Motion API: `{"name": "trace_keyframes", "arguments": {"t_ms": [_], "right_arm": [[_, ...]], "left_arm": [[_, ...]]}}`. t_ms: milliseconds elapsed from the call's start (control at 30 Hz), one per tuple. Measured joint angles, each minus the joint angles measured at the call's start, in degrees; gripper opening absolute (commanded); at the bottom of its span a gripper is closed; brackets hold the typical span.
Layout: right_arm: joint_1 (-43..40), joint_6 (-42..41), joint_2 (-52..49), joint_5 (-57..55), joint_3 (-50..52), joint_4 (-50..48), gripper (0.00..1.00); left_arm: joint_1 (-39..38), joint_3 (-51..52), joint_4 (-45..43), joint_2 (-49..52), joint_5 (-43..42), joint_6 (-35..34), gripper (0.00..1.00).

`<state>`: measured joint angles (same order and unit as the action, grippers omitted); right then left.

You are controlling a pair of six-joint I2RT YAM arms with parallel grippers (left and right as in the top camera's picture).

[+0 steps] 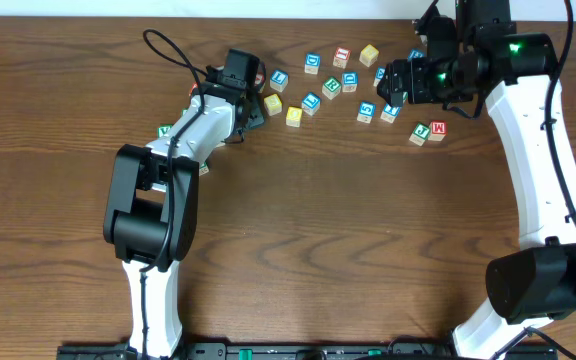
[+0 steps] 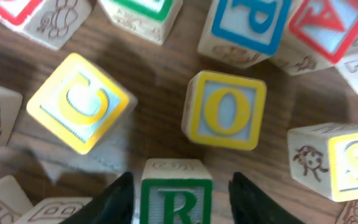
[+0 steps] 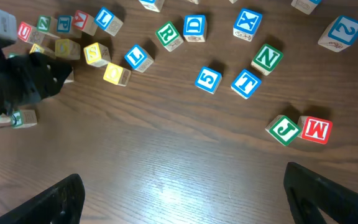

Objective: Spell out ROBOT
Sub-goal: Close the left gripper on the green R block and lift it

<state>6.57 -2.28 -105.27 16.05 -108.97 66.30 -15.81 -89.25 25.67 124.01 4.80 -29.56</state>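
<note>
Green-framed wooden R cube (image 2: 176,200): bottom centre of left wrist view, between left gripper (image 2: 180,182) jaws, parted with slim gaps.
Right gripper (image 3: 194,196): wide apart, empty.
Risk: uneven closing may twist R into yellow-framed O cube (image 2: 225,111).

The table (image 3: 185,168) is dark brown wood with a plain grain and a soft sheen, showing a pale glare at lower centre of the right wrist view. The R cube (image 2: 176,199), the O cube (image 2: 225,111) and the C cube (image 2: 79,102) are pale, bare-looking wood, with painted, finely ribbed letter faces and engraved side pictures. The left gripper (image 2: 181,180) has fingers (image 2: 118,204) of matt black plastic. The right arm (image 1: 538,150) wears a smooth white shell, faintly glossy.
</note>
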Motion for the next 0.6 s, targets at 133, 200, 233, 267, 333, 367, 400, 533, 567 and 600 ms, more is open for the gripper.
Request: {"name": "trace_keyframes", "arguments": {"t_ms": [133, 200, 233, 267, 333, 367, 400, 533, 567, 600], "right_arm": [[0.0, 0.0, 0.0, 0.0, 0.0, 0.2, 0.97], [0.0, 0.0, 0.0, 0.0, 0.0, 0.2, 0.98], [0.0, 0.0, 0.0, 0.0, 0.0, 0.2, 0.98], [0.0, 0.0, 0.0, 0.0, 0.0, 0.2, 0.98], [0.0, 0.0, 0.0, 0.0, 0.0, 0.2, 0.98], [0.0, 0.0, 0.0, 0.0, 0.0, 0.2, 0.98], [0.0, 0.0, 0.0, 0.0, 0.0, 0.2, 0.98], [0.0, 0.0, 0.0, 0.0, 0.0, 0.2, 0.99], [0.0, 0.0, 0.0, 0.0, 0.0, 0.2, 0.99], [0.0, 0.0, 0.0, 0.0, 0.0, 0.2, 0.99]], "left_arm": [[0.0, 0.0, -0.2, 0.0, 0.1, 0.1, 0.34], [0.0, 0.0, -0.2, 0.0, 0.1, 0.4, 0.33], [0.0, 0.0, -0.2, 0.0, 0.1, 0.5, 0.31], [0.0, 0.0, -0.2, 0.0, 0.1, 0.6, 0.3], [0.0, 0.0, -0.1, 0.0, 0.1, 0.6, 0.27], [0.0, 0.0, -0.1, 0.0, 0.1, 0.8, 0.27], [0.0, 0.0, -0.1, 0.0, 0.1, 0.9, 0.27], [0.0, 0.0, -0.1, 0.0, 0.1, 0.9, 0.26], [0.0, 0.0, 0.0, 0.0, 0.1, 0.9, 0.27], [0.0, 0.0, 0.0, 0.0, 0.1, 0.9, 0.27]]}}
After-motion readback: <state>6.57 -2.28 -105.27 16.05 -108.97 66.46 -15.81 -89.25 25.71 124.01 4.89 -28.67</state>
